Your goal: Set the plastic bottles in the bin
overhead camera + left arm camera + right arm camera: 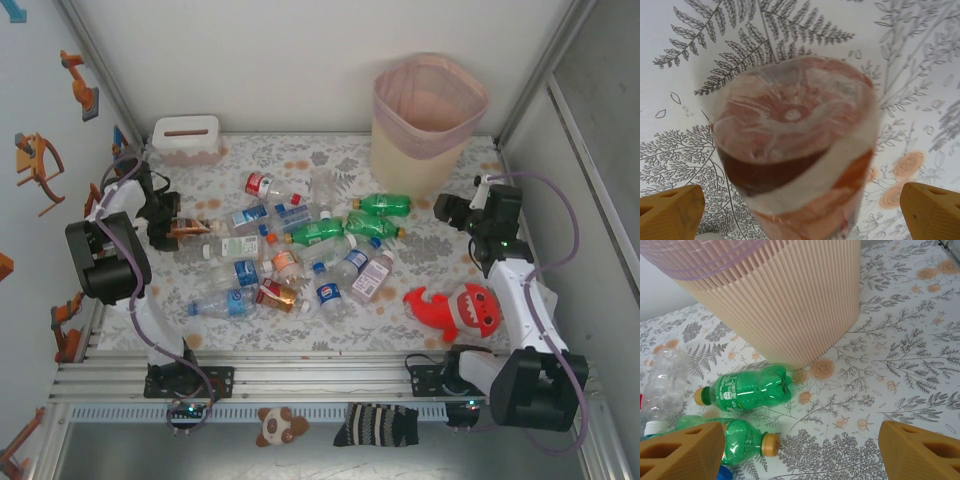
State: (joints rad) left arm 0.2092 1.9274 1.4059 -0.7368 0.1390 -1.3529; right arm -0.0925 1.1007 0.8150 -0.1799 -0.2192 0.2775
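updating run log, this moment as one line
left claw: open, around clear red-labelled plastic bottle | right claw: open, empty, near beige ribbed bin

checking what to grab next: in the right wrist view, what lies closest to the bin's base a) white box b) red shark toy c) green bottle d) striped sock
c, a green bottle lies on its side right by the foot of the bin
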